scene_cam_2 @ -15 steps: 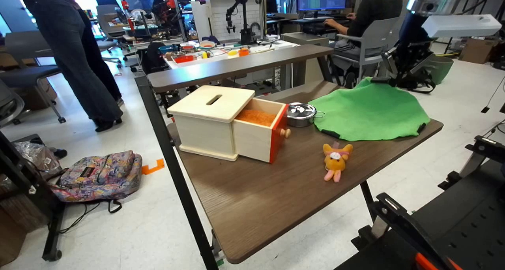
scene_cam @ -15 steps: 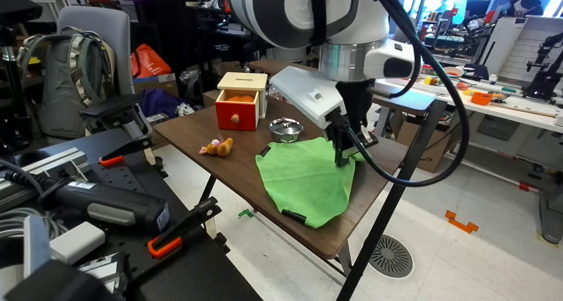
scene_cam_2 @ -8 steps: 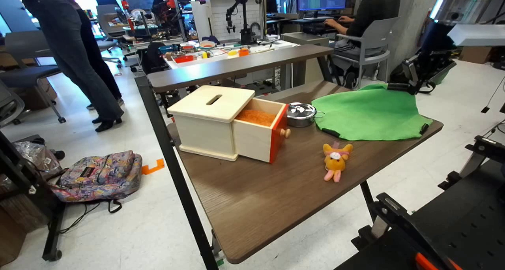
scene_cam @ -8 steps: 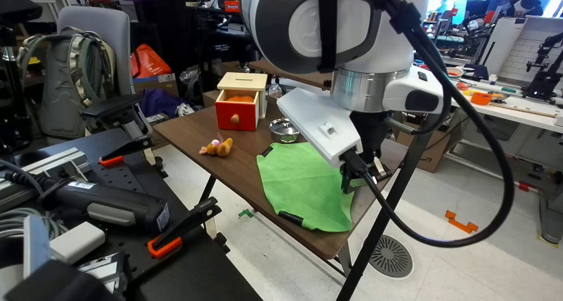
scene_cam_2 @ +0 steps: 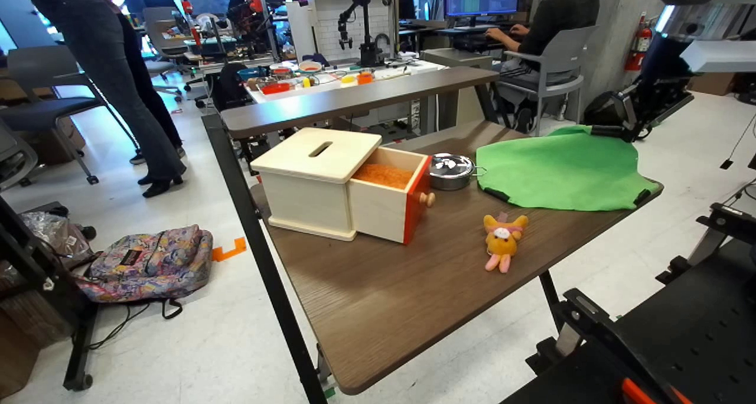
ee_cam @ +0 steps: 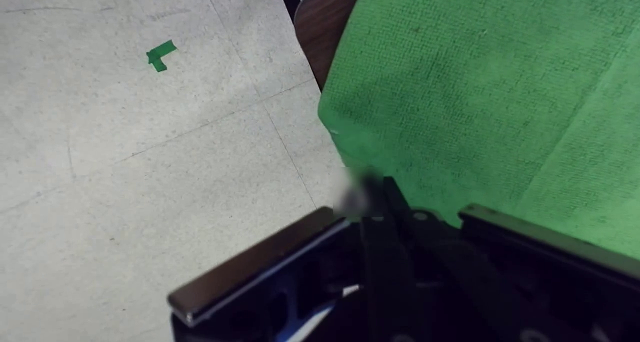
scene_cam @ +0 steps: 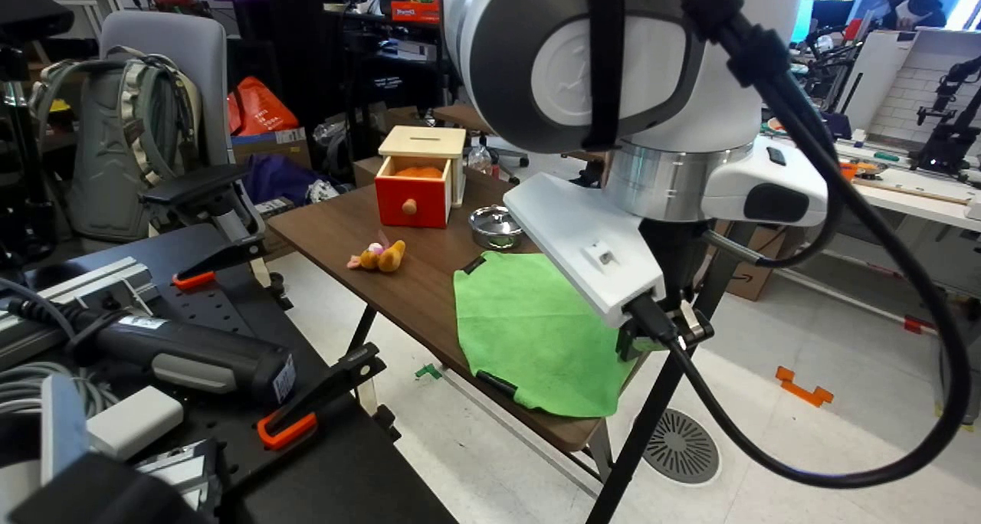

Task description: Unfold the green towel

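The green towel (scene_cam: 536, 332) lies mostly spread over the table's near end in an exterior view. It also shows in an exterior view from the opposite angle (scene_cam_2: 561, 173), where its far edge is lifted slightly. Black strips mark several of its corners. My gripper (scene_cam_2: 631, 136) is at the lifted corner and appears shut on the towel there. In the wrist view the gripper (ee_cam: 377, 189) has its fingers together at the towel (ee_cam: 475, 92) edge; the tips are blurred. The arm partly hides the held corner in an exterior view.
A wooden box with an open red-front drawer (scene_cam: 414, 202) stands on the table (scene_cam_2: 378, 309). A lidded metal pot (scene_cam_2: 450, 170) touches or nearly touches the towel. A small orange plush toy (scene_cam_2: 502, 241) lies nearby. The table's edge (ee_cam: 320, 37) drops to the floor beside the gripper.
The gripper has moved outward toward the table's end, away from the box and pot, and the towel's held side has been pulled along. The whole towel has slid slightly the same way.
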You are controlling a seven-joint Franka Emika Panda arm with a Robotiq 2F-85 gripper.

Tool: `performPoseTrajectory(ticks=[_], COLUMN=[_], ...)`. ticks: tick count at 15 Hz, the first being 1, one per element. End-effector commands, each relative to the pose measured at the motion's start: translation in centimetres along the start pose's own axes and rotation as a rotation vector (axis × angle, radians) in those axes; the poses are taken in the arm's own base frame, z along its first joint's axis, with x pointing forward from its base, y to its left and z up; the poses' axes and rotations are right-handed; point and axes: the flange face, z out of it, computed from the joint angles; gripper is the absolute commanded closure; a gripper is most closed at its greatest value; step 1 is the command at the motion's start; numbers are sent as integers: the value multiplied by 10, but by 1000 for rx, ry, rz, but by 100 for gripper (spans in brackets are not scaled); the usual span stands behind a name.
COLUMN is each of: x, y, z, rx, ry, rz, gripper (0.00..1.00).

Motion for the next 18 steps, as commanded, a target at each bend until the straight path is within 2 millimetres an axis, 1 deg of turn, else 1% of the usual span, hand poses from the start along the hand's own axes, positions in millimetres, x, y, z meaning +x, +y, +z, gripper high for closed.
performPoseTrajectory(ticks=[1,2,6,9,11,13,15,18], x=[3,2,-2,-3,-3,1,9,23], y=[0,-1,-4,-4,-7,-14,-28,-57], z=[15,19,31,35,33,25,9,-22], rx=[-3,-3,0,0,3,11,28,66], ry=[-5,-12,-31,-39,-34,-19,10,65], rz=[-18,-21,-26,-26,-23,-24,-33,-45], gripper=[72,67,38,15,2,0,0,0])
